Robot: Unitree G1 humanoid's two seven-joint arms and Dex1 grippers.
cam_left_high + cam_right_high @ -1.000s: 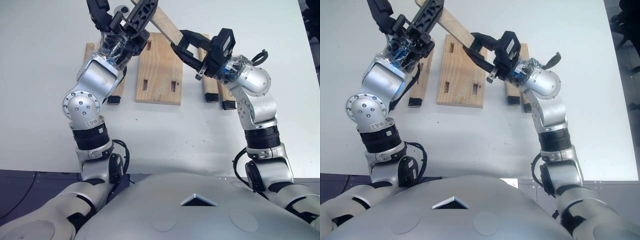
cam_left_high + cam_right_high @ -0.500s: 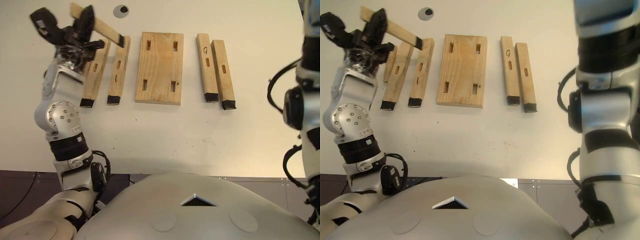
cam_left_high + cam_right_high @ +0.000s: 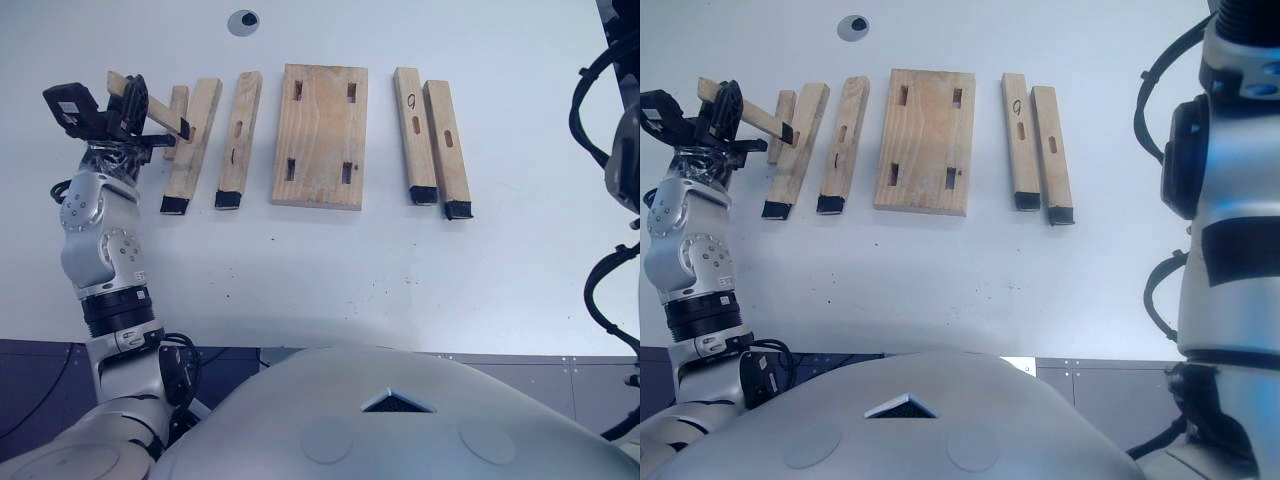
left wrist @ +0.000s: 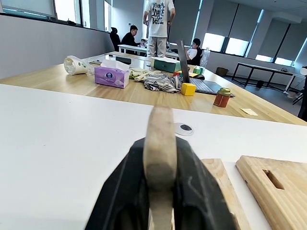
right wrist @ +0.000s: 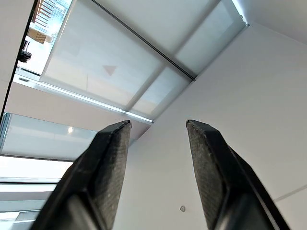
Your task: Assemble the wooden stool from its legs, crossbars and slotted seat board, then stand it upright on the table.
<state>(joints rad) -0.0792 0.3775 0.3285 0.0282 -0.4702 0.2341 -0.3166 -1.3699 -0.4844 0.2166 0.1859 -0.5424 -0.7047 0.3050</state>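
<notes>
- Gripping a crossbar (image 3: pixel 165 121), the left gripper (image 3: pixel 125 100) hangs over the left part of the white table (image 3: pixel 330 260), left of all the laid-out wood.
- In the left wrist view its black fingers (image 4: pixel 122 187) are pressed against both sides of the bar, which is seen end-on between them.
- From the head views the crossbar slants out of the gripper towards the middle of the table. Its black-tipped end lies over a shorter wooden piece (image 3: pixel 178 100); I cannot tell whether the two touch.
- That shorter piece lies just beside the outer left leg (image 3: pixel 192 145), with the inner left leg (image 3: pixel 238 140) near it. Both legs are flat on the table, with their black ends towards the robot.
- The slotted seat board (image 3: pixel 320 135) lies flat in the middle, between the two pairs of legs, and shows four slots.
- To its right two more legs (image 3: pixel 413 135) (image 3: pixel 445 150) lie just beside each other, each with a slot on its upper face.
- The right gripper (image 5: pixel 156 129) points a little above level, towards the wall and windows, with its fingers apart and nothing between them, well apart from the wood on the table.
- A small grey round disc (image 3: pixel 243 20) sits in the tabletop beyond the left legs.
</notes>
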